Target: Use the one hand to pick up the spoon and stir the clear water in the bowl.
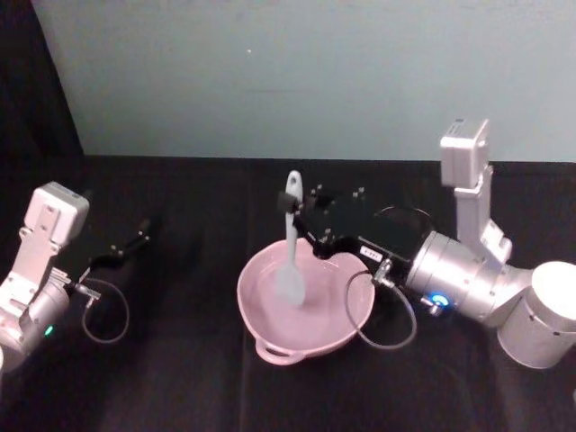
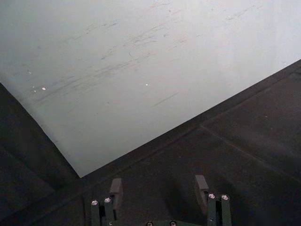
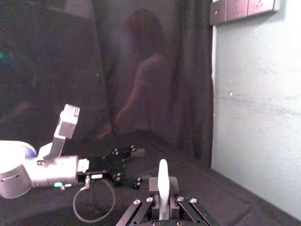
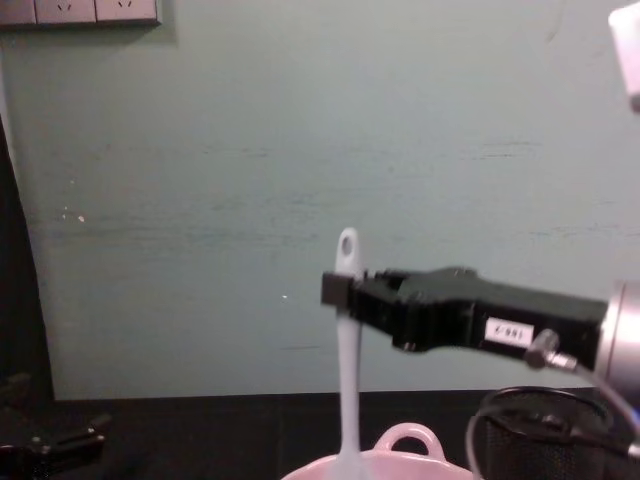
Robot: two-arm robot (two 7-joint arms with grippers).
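The pale pink bowl (image 1: 337,317) sits mid-table, its loop handle (image 1: 280,353) toward me. The white spoon (image 1: 290,261) stands nearly upright, head down inside the bowl. My right gripper (image 1: 297,213) reaches in from the right and is shut on the spoon's upper handle. From the chest view the spoon (image 4: 347,380) hangs from the right gripper (image 4: 340,290) down into the bowl (image 4: 405,462). In the right wrist view the handle (image 3: 162,186) sticks up between the jaws. My left gripper (image 1: 141,236) rests open at the left, holding nothing; its fingers (image 2: 115,187) show spread apart.
A black cloth (image 1: 180,378) covers the table, and a pale green wall (image 1: 297,72) rises behind it. A black mesh cup (image 4: 540,440) stands at the lower right of the chest view. Cable loops hang from both wrists.
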